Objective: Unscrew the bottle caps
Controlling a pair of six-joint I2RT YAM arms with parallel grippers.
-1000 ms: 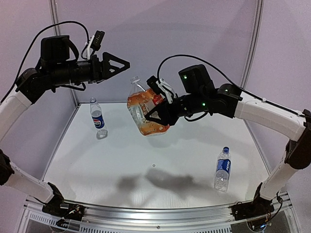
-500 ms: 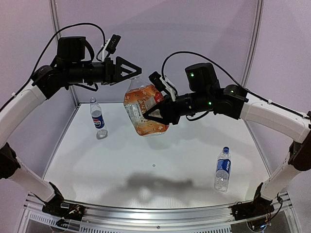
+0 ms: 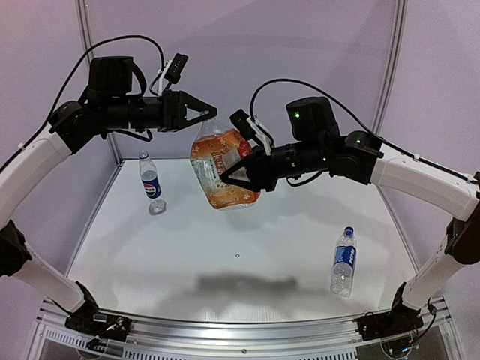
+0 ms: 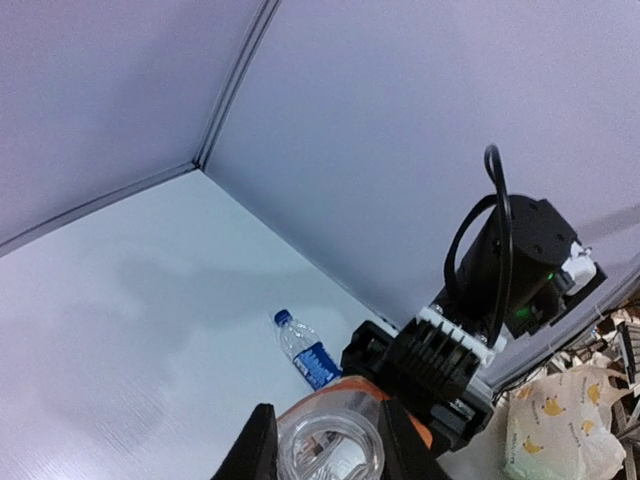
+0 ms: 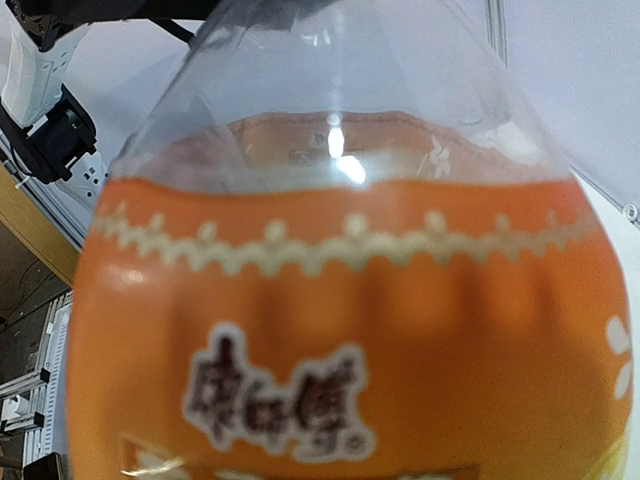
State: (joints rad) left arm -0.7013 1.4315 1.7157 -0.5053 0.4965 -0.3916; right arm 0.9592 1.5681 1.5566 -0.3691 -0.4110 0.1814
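Closing from wide, my left gripper [image 3: 209, 115] now pinches the whitish cap [image 4: 330, 450] of the orange-labelled bottle [image 3: 217, 169], which my right gripper [image 3: 229, 176] clamps by the body in mid-air; I judge twisting can begin.

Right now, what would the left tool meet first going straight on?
The whitish round plastic cap of the squat orange-labelled clear bottle; the left tool is shut on it. Beyond, probably the bottle's body.
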